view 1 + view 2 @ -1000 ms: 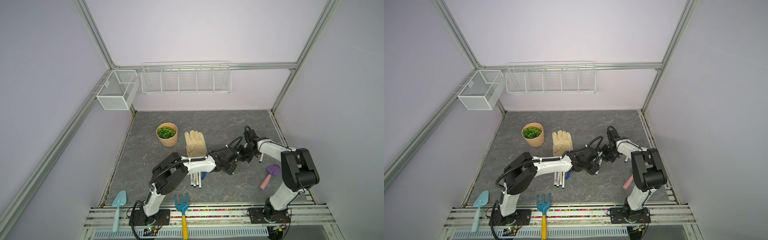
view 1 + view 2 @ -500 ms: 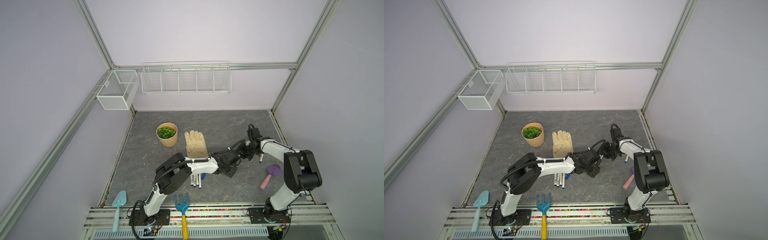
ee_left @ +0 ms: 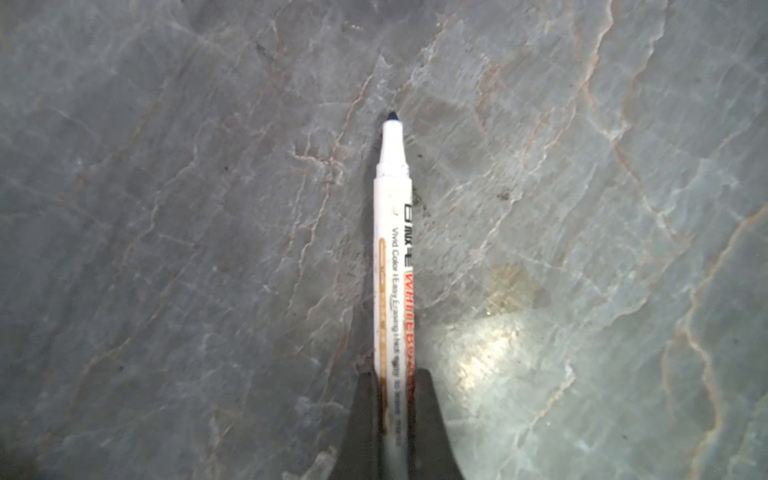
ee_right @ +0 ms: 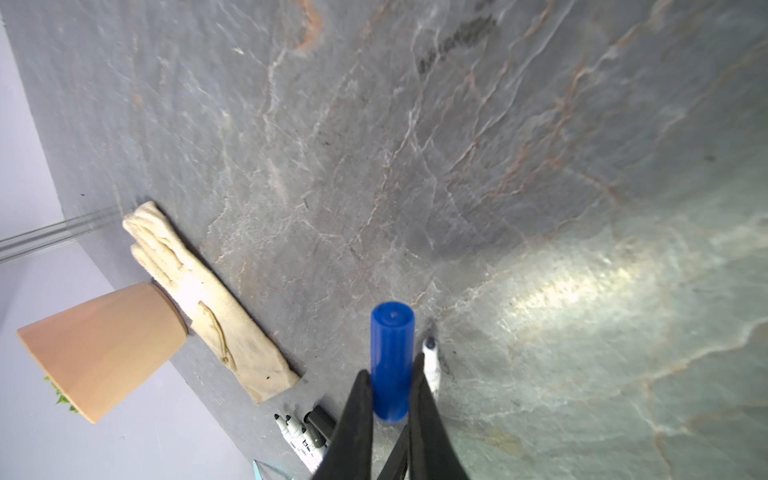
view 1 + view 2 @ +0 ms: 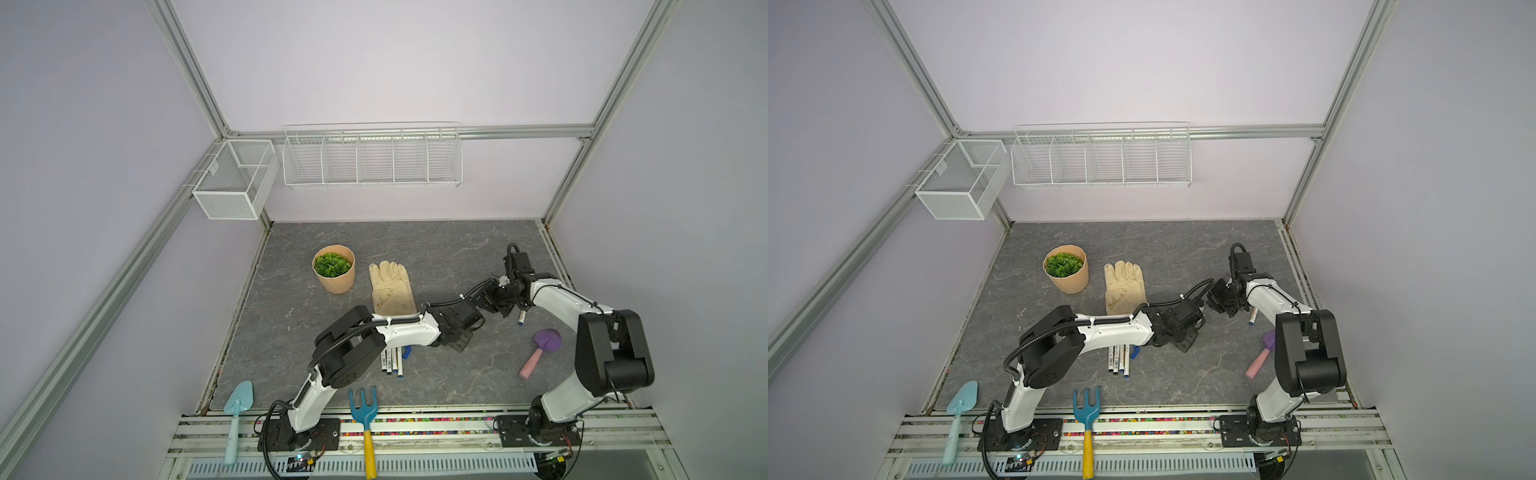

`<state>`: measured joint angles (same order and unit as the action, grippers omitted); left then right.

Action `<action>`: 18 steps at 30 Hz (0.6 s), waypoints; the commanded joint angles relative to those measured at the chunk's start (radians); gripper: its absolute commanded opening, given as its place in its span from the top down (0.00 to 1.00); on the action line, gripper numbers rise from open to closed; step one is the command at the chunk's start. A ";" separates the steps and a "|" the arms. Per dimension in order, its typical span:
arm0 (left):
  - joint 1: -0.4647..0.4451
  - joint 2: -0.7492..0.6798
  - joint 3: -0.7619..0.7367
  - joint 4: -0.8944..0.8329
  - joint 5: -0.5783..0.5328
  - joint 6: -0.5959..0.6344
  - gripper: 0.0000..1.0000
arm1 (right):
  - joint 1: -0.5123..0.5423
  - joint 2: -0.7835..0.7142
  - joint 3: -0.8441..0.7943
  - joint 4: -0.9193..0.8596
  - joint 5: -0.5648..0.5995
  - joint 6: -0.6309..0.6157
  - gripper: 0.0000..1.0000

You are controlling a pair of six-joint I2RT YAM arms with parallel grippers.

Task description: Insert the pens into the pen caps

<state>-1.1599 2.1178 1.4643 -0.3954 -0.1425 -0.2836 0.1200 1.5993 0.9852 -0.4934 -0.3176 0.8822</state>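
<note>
An uncapped white pen [image 3: 392, 249] is being gripped far back on its printed barrel by the left gripper [image 3: 392, 376], whose jaws are closed tight against it, and its dark nib is being pointed out over the bare grey table [image 3: 166, 208]. A blue pen cap [image 4: 392, 353] is being pinched around its lower half by the right gripper [image 4: 390, 370], which is likewise closed on it. In both top views the two wrists are being shown close together, right of the table's middle. Other pens [image 5: 392, 361] are lying side by side under the left forearm with a loose blue cap [image 5: 407, 352] just beside them, and one more pen [image 5: 520, 319] is lying near the right arm. Several failures are being risked. The pen is being held far from its nib, so a slight angular error could send the nib against the cap's rim, and a push could tilt the barrel or slide it back through the jaws. The round cap could be rolled or squeezed out of its two-sided pinch. The cap end facing outward appears closed, so its mouth may be turned toward the gripper and be blocked. Whether the nib's colour matches the blue cap cannot be told.
</note>
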 commanded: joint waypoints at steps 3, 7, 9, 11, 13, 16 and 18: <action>0.003 -0.046 -0.087 -0.069 -0.036 0.029 1.00 | 0.009 -0.032 -0.026 -0.085 0.060 -0.060 0.85; 0.002 -0.255 -0.235 0.119 -0.005 0.050 1.00 | 0.060 -0.007 -0.010 -0.152 0.118 -0.160 0.83; 0.005 -0.332 -0.297 0.193 0.015 0.041 1.00 | 0.079 0.018 -0.008 -0.168 0.129 -0.189 0.83; 0.004 -0.385 -0.335 0.224 0.032 0.037 1.00 | 0.114 0.050 -0.010 -0.165 0.125 -0.202 0.82; 0.005 -0.418 -0.359 0.229 0.038 0.019 1.00 | 0.125 0.090 -0.009 -0.155 0.103 -0.200 0.81; 0.003 -0.455 -0.411 0.258 0.044 -0.016 1.00 | 0.135 0.136 0.009 -0.155 0.098 -0.208 0.78; 0.004 -0.481 -0.451 0.283 0.032 -0.042 1.00 | 0.144 0.156 0.018 -0.162 0.103 -0.210 0.77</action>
<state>-1.1572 1.6489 1.0657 -0.1577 -0.1177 -0.2874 0.2520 1.7218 0.9947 -0.6247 -0.2310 0.6968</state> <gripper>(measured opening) 0.099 0.224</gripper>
